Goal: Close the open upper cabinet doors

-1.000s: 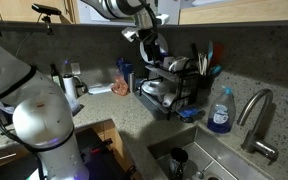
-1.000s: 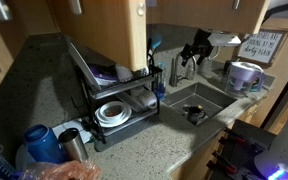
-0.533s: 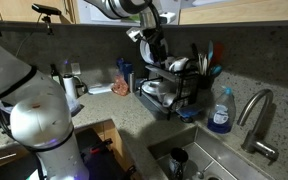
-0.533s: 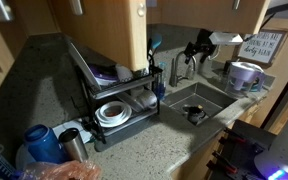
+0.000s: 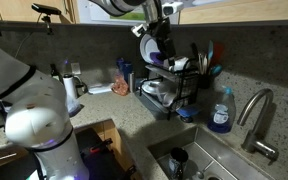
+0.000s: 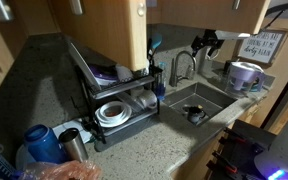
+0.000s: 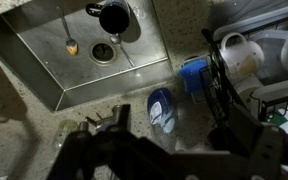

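An open upper cabinet door (image 6: pixel 99 35), a flat honey-brown panel, hangs out over the counter in front of the dish rack (image 6: pixel 114 95). More honey-brown cabinet fronts run along the top edge in both exterior views (image 5: pixel 234 10) (image 6: pixel 209 8). My gripper (image 5: pixel 162 48) is raised just under the cabinets, beside the dish rack (image 5: pixel 169 85). In an exterior view it (image 6: pixel 204 43) hovers above the faucet, apart from the open door. In the wrist view its dark fingers (image 7: pixel 174 150) are spread wide with nothing between them.
Below the gripper are the steel sink (image 7: pixel 44 65), a blue soap bottle (image 7: pixel 162 108) (image 5: pixel 220 112) and the faucet (image 5: pixel 256 115) (image 6: pixel 181 65). A framed sign (image 6: pixel 264 45) and a pitcher (image 6: pixel 242 75) stand by the sink. Cups sit on the counter (image 6: pixel 39 142).
The gripper has shifted a little sideways, still beside the dish rack. The door has not moved.
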Available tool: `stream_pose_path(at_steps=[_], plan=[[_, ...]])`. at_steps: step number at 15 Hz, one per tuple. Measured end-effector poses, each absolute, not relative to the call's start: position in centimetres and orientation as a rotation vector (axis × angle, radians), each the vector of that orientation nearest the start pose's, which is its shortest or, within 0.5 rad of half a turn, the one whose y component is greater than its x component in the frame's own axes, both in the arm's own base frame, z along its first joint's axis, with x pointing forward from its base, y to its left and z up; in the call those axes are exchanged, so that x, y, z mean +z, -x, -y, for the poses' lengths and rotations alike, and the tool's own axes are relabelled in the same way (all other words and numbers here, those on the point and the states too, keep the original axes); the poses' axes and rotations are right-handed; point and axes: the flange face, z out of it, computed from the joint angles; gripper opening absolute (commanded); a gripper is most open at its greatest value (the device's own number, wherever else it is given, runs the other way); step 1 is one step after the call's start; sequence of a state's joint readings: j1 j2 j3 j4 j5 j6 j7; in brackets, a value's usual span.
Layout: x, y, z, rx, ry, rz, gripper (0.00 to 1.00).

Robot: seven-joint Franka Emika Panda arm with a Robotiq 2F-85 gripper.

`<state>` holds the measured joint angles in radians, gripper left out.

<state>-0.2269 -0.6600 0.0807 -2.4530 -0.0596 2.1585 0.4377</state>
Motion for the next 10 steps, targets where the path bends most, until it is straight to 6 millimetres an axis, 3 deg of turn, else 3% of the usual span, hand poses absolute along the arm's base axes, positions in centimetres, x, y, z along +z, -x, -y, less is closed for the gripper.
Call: stream_pose_path(at_steps=[10], plan=[[60.9, -34.4, 7.5, -0.814, 2.971, -0.999, 1.00]])
